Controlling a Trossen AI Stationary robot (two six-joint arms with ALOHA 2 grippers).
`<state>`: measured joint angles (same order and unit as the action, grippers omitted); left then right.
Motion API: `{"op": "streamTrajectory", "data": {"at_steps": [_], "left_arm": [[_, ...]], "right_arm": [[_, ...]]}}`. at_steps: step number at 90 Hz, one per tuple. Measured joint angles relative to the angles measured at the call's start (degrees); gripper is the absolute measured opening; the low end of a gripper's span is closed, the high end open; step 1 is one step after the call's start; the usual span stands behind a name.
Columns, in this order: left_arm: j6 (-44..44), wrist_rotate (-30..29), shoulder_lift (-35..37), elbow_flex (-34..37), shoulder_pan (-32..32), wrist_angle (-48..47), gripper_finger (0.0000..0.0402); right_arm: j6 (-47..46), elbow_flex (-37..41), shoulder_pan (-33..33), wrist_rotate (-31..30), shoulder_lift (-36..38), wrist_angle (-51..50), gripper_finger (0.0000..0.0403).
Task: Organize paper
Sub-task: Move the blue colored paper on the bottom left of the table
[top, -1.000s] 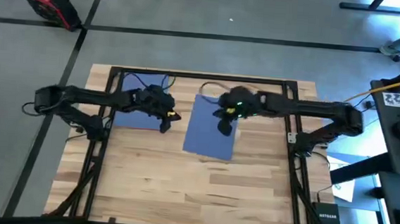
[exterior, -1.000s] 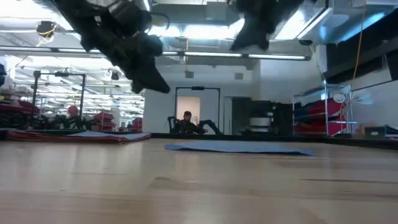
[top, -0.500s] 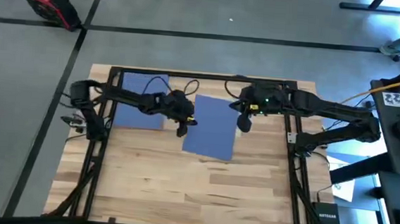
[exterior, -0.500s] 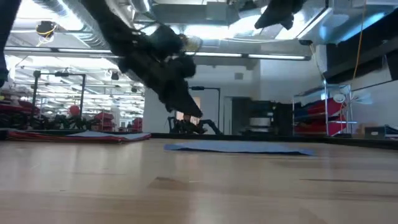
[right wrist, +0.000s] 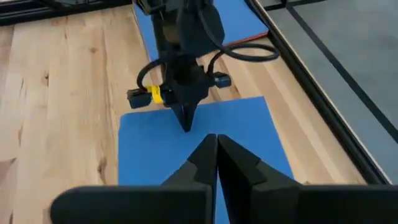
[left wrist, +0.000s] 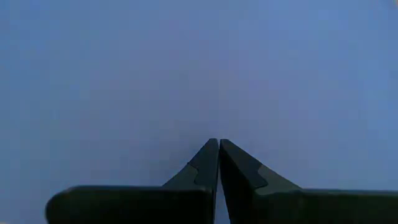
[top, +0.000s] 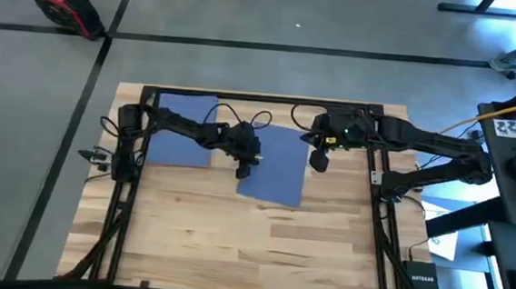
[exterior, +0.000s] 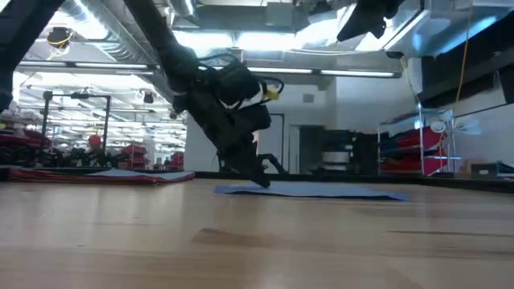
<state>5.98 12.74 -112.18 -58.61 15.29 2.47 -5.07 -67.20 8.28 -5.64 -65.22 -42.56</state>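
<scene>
The left gripper (top: pixel 246 170), fingers pressed together and empty, slants down to the right at the left edge of the loose blue sheet (top: pixel 275 166), which lies mid-table with its long axis running front to back. The right gripper (top: pixel 317 161), also closed, hangs just off that sheet's right edge, higher up. One loose sheet; one paper stack (top: pixel 178 134) at the table's back left.

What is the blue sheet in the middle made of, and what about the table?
The blue sheet looks like thin matte paper: it lies flat on the table with no shine. The table looks like pale wood with a smooth finish, with visible grain lines and joined boards. The left gripper, jaws shut, is down at the sheet.
</scene>
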Motion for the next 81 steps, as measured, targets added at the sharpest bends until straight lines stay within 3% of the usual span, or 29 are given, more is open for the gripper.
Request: {"op": "streamTrajectory", "data": {"at_steps": [29, 52, 62, 81], "left_arm": [[-1.8, 0.4, 1.4, 0.0, -9.9, -7.7, 0.0], [-10.8, -0.5, 3.0, 0.1, -17.2, -11.7, 0.0], [-14.9, -3.5, 4.4, 0.5, -19.4, -13.6, 0.0], [-24.8, -6.8, 10.1, 7.1, -22.3, -13.1, 0.0]], "right_arm": [[0.6, 0.0, 0.1, -1.5, 0.9, 0.1, 0.0], [0.9, 0.0, 0.1, -1.5, 0.9, 0.1, 0.0], [1.1, 0.0, 0.1, -1.5, 0.9, 0.1, 0.0], [2.2, 0.0, 0.1, -1.4, 0.9, 0.0, 0.0]]}}
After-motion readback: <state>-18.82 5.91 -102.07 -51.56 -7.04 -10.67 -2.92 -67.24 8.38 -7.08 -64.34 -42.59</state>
